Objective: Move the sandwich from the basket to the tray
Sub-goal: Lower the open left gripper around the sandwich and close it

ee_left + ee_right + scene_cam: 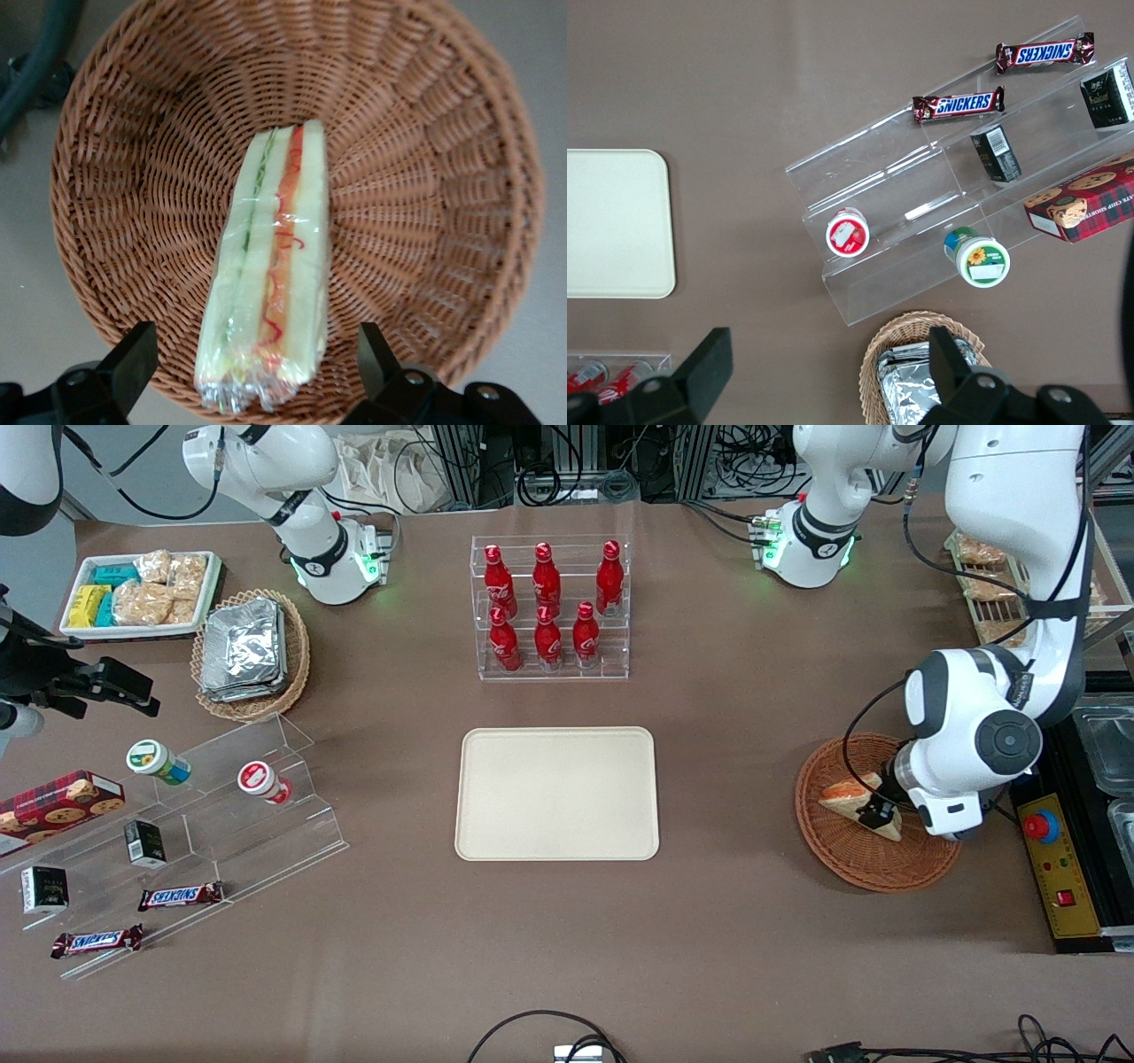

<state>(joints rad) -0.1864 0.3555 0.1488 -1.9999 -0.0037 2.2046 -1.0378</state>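
— Down at the basket's (873, 868) rim, what's the gripper (257, 367) doing?
— Fingers (133, 354) spread wide either side of the wrapped sandwich (270, 274), not touching; it lies in the basket.

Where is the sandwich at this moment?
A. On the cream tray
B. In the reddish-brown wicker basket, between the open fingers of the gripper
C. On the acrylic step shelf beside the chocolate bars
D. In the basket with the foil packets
B. The sandwich lies in the basket, with the gripper lowered over it, one finger on each side and not yet touching it, while the tray holds nothing.
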